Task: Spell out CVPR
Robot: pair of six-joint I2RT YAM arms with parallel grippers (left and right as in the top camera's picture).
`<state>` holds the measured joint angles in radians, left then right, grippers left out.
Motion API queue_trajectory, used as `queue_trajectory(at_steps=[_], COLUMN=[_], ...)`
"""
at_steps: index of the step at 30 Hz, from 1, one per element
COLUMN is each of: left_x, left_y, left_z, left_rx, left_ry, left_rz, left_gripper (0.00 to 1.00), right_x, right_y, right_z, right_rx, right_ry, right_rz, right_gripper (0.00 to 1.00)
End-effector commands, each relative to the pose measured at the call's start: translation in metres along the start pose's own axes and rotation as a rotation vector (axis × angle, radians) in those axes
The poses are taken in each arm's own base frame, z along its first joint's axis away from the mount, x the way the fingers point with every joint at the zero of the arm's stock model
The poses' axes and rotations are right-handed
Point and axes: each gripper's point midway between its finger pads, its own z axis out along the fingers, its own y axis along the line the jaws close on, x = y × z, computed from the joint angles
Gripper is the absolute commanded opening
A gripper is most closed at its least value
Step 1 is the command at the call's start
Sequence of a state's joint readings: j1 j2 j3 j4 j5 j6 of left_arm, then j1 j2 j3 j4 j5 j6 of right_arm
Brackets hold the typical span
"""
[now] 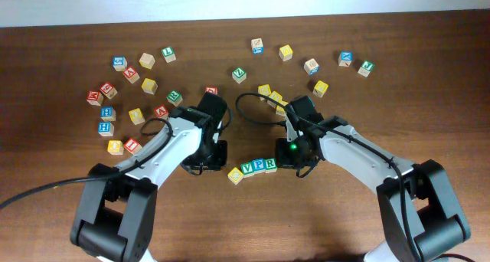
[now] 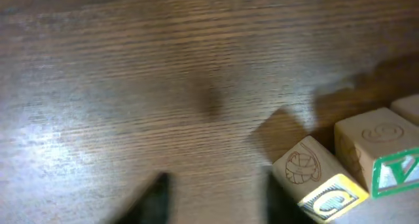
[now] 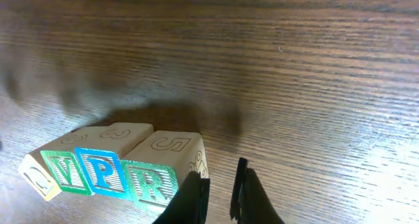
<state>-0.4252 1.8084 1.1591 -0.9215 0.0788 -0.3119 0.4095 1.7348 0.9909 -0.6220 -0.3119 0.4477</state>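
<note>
Dark wooden table (image 1: 321, 224) is carrying the row of C cube (image 1: 235, 175), V cube (image 1: 247, 168), P cube (image 1: 259, 166) and R cube (image 1: 269, 164) toward its near edge, the left gripper (image 2: 213, 198) hanging beside C with jaws apart and empty, the right gripper (image 3: 219, 191) beside R pinched nearly closed, spare cubes (image 1: 148, 85) lying scattered toward the far edge.

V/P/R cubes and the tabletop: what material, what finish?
V cube, P cube, R cube: look like pale bare wood, matte; sides carry line-drawn outlines, letter faces coloured green or blue. Tabletop: dark brown with wood grain and a slight sheen where light reflects; solid wood or laminate, can't tell.
</note>
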Motion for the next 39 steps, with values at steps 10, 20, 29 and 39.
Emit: queue_trajectory(at_steps=[10,20,29,39], left_x=[0.005,0.035,0.006,0.010], left_y=[-0.005,-0.018,-0.031,-0.024], left_z=[-0.061,-0.134,-0.064,-0.008], left_rx=[0.021,0.151,0.135,-0.113], left_ry=[-0.048,-0.246,-0.167,-0.027], left_rz=[0.233,0.296,0.402,0.727], left_gripper=[0.57,0.96,0.99,0.95], right_x=[0.002,0.001,0.000,0.000], right_y=[-0.005,-0.005,-0.004,-0.004], right_z=[0.004,0.004,0.004,0.004], right_rx=[0.037,0.036,0.033,0.033], right_ry=[0.000,-0.002,-0.008,-0.009], right_rz=[-0.004,-0.020,-0.022,-0.030], right_gripper=[0.10,0.10,0.11,0.11])
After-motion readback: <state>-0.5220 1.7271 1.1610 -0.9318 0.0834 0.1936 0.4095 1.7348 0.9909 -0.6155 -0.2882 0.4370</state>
